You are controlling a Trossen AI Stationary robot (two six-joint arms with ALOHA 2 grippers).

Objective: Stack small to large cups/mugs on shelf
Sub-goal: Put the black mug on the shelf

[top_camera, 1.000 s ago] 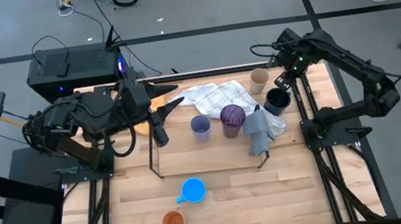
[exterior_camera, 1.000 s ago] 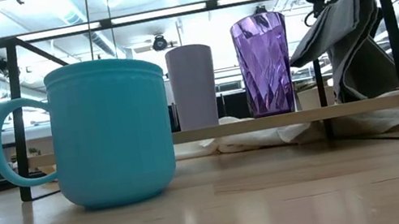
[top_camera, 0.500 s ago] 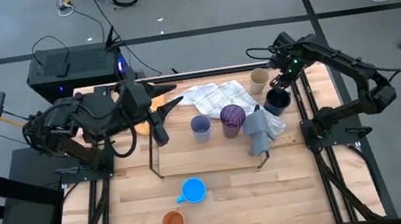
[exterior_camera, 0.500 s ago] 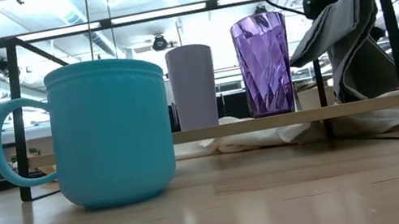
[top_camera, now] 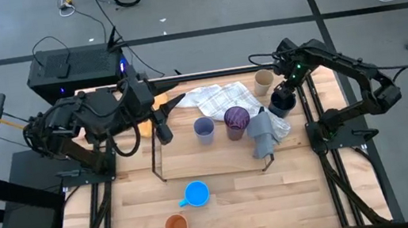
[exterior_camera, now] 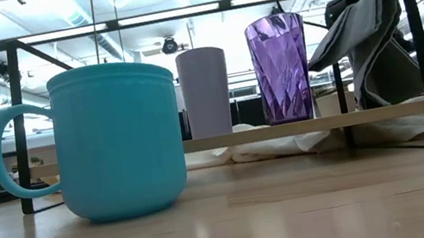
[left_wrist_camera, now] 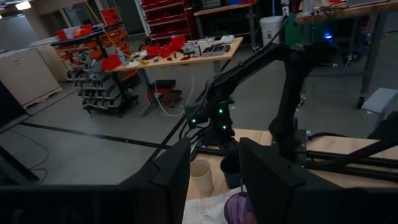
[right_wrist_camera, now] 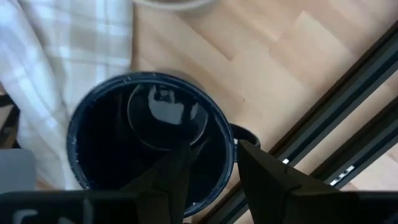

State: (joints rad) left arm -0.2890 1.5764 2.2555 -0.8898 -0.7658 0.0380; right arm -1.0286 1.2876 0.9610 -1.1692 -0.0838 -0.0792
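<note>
Table (top_camera: 224,199) of pale wood carrying the shelf (top_camera: 157,168), a low black-rod rack lying across its middle. Progress, as judged: two of six vessels stand on the shelf, the pale lavender-blue cup (top_camera: 204,129) and, just beside it, the purple cup (top_camera: 236,119); four remain off it, so the task appears about a third done, and whether the order runs small to large cannot be confirmed. Left arm waits over the table's left rear area, its left gripper (top_camera: 161,125) near the shelf's left end with fingers (left_wrist_camera: 171,177) apart and empty. The right arm reaches from the right edge toward the rear right corner; the right gripper (right_wrist_camera: 208,171) hovers directly above the dark navy mug (right_wrist_camera: 152,140), fingers apart, one over the mug's mouth and one over its rim by the handle, nothing clamped. This mug stands on the table near the right rear, just beyond the shelf's right end, with the tan cup (top_camera: 263,82) close by at the rear edge. Bright blue mug (top_camera: 196,193) and orange cup (top_camera: 175,227) stand toward the front edge, the mug just in front of the shelf, the cup well apart from it. Count: six cups and mugs; one shelf; one grey cloth (top_camera: 262,131) draped over the shelf's right end; one white-checked cloth (top_camera: 216,96) behind the shelf.
</note>
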